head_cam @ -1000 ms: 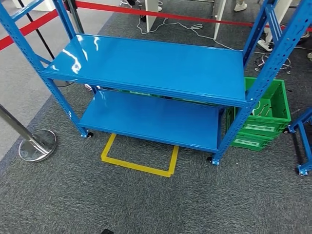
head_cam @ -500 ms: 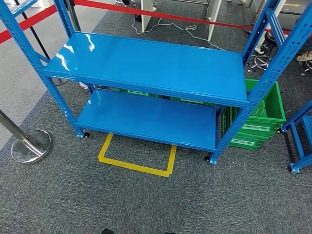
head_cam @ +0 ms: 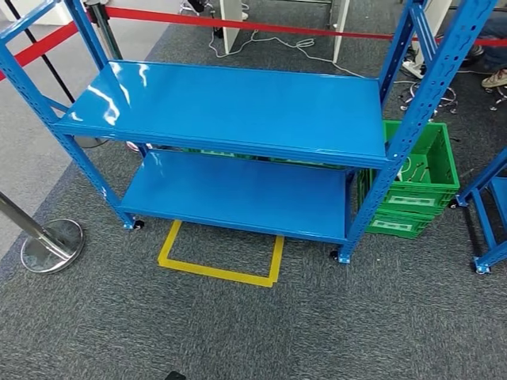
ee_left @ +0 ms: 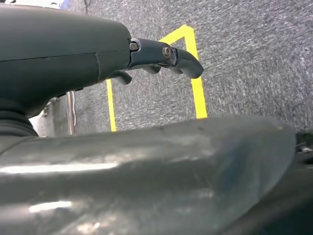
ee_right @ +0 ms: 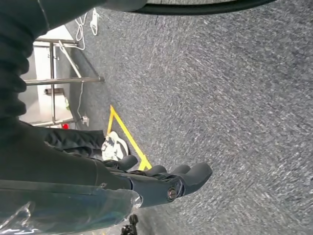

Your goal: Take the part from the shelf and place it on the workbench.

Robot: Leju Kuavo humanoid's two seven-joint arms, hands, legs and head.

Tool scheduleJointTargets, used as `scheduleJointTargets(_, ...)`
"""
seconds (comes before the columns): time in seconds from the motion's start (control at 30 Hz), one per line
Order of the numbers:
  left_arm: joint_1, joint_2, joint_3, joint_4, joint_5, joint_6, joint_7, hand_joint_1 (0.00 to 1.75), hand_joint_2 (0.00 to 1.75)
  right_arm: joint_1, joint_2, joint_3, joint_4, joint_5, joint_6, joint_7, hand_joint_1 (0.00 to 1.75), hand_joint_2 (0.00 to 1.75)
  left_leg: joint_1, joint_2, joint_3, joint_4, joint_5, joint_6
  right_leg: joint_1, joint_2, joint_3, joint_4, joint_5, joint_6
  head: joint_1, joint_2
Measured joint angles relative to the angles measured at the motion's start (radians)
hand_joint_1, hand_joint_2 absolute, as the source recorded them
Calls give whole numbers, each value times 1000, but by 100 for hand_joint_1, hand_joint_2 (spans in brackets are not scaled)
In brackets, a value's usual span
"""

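A blue metal shelf rack stands ahead on grey carpet; its upper shelf [head_cam: 239, 107] and lower shelf [head_cam: 239, 194] are bare, and I see no part on either. My left hand [ee_left: 162, 54] hangs over the carpet with its dark fingers held out straight and nothing in them. My right hand [ee_right: 166, 183] also hangs with its fingers [ee_right: 191, 174] stretched out. A shiny, clear-wrapped thing [ee_right: 70, 210] lies against the underside of that hand; I cannot tell what it is or whether it is held.
A yellow tape outline [head_cam: 218, 271] marks the floor in front of the rack. Green crates [head_cam: 418, 202] sit stacked at its right end, beside another blue frame [head_cam: 487, 214]. A chrome post base [head_cam: 51, 245] stands left; a red barrier rope [head_cam: 269, 28] and cables run behind.
The whole picture has drifted a little to the left, so the camera has moved. The rack, crates and post stay put relative to one another.
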Motion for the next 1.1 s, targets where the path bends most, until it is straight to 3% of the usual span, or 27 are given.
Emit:
scheduleJointTargets(0.03, 1, 0, 0, 0, 0, 0, 0, 0, 0, 0, 0, 0, 0, 0, 0, 0, 0, 175, 0, 0, 4, -11, 19, 1, 0, 2, 0, 0, 0, 0, 0, 0)
scheduleJointTargets(0.07, 1, 0, 0, 0, 0, 0, 0, 0, 0, 0, 0, 0, 0, 0, 0, 0, 0, 175, 1, 0, 28, -60, 53, 2, -1, 3, 1, 0, 1, 2, 0, 0)
scheduleJointTargets(0.1, 0, 0, 0, 0, 0, 0, 0, 0, 0, 0, 0, 1, 0, 0, 0, 0, 0, 175, 1, -1, 62, -127, 89, 3, -1, 5, 2, 0, 1, 4, 0, 0)
scheduleJointTargets(0.17, -2, 0, 0, 0, 0, 0, 0, 0, 0, -1, 0, 1, 0, 0, -1, 0, 0, 175, 2, -5, 120, -245, 128, 9, 2, 9, -1, 4, 0, 13, -1, 0)
scheduleJointTargets(0.27, -2, -1, 0, 0, 0, 0, 0, 0, 0, 0, 0, 1, 0, 0, -2, 0, 0, 175, -1, -8, 133, -279, 131, 28, 3, 12, -3, 0, 3, 30, -2, 0)
scheduleJointTargets(0.33, -2, -1, 0, 0, 0, 1, 0, 0, 0, 1, 0, 1, 0, 0, -3, 0, 0, 175, 0, -7, 133, -283, 136, 41, 1, 9, -12, 18, -13, 40, 1, 0)
scheduleJointTargets(0.37, -2, -2, 0, 0, 0, 1, 0, 0, 0, 1, 0, 1, 0, 0, -3, 0, 0, 175, 2, -6, 133, -285, 137, 47, 0, 6, -28, 54, -36, 45, 4, 0)
scheduleJointTargets(0.43, -2, -2, 0, 0, 0, 1, 0, 0, 0, 1, 0, 1, 0, 0, -3, 0, 0, 175, 2, -5, 133, -285, 137, 52, -1, 3, -84, 180, -101, 50, 12, 0)
scheduleJointTargets(0.5, 0, -1, 0, 0, 0, 1, 0, 0, 0, 3, 0, 1, 0, 0, -3, 0, 0, 175, 1, -4, 133, -284, 137, 53, -1, 2, -130, 278, -131, 53, 14, 0)
scheduleJointTargets(0.53, 0, 0, 0, 0, 0, 1, 0, 0, 0, 4, 0, 1, 0, 0, -3, 0, 0, 175, 1, -4, 134, -284, 137, 53, -1, 2, -128, 275, -118, 53, 14, 0)
scheduleJointTargets(0.57, 0, 0, 0, 0, 0, 1, 0, 0, 0, 5, 0, 1, 0, 0, -3, 1, 0, 175, 1, -4, 136, -284, 136, 52, -1, 1, -107, 231, -88, 51, 14, 0)
scheduleJointTargets(0.63, 0, -1, 0, 0, 0, 1, 0, 0, 0, 3, 0, 1, 0, -1, -2, 1, 0, 175, -1, -4, 139, -283, 133, 47, 0, -3, -36, 91, -26, 48, 15, 0)
scheduleJointTargets(0.7, 0, -1, 0, 0, 0, 1, 0, 0, 0, 0, 0, 1, 0, -3, 0, 1, 0, 175, -4, -4, 140, -281, 131, 37, 1, -5, 4, 10, -5, 39, 13, 0)
scheduleJointTargets(0.83, -2, 0, 0, 0, -1, -1, 0, 0, 0, 2, 0, 1, 0, -7, 2, 1, 0, 175, -3, -4, 135, -269, 120, 16, 2, -2, 6, 1, -4, 15, 10, 0)
scheduleJointTargets(0.9, -3, 0, 0, 0, -2, 0, 0, 0, 0, 0, 0, 1, 0, -8, 3, 1, 0, 175, -2, -5, 99, -191, 71, 6, -2, -2, 8, -2, -2, 5, 5, 0)
scheduleJointTargets(0.97, -2, 0, 0, 0, -3, 0, 0, 0, 0, -1, 0, 1, 0, -8, 4, -1, 0, 175, -2, -5, 35, -63, 14, 1, -2, -2, 6, -2, -2, 1, 1, 0)
scheduleJointTargets(1.0, -1, 0, 0, 0, -3, 0, 0, 0, 0, 0, 0, 1, 0, -8, 6, -4, 0, 175, -2, -5, 12, -18, 2, -1, -1, -2, 6, -2, -2, 0, 0, 0)
scheduleJointTargets(1.03, 0, 1, 0, 0, -3, 0, 0, 0, 0, 1, 0, 1, 0, -7, 10, -7, 0, 175, -1, -5, 4, -7, 10, -1, -2, -1, 6, -2, -2, 0, 0, 0)
scheduleJointTargets(1.1, 0, 1, 0, 0, -3, 0, 0, 0, 0, 1, 0, 2, 0, -1, 20, -14, 0, 175, 1, -5, 43, -88, 69, -3, -3, 1, 6, -1, -2, 2, -1, 0)
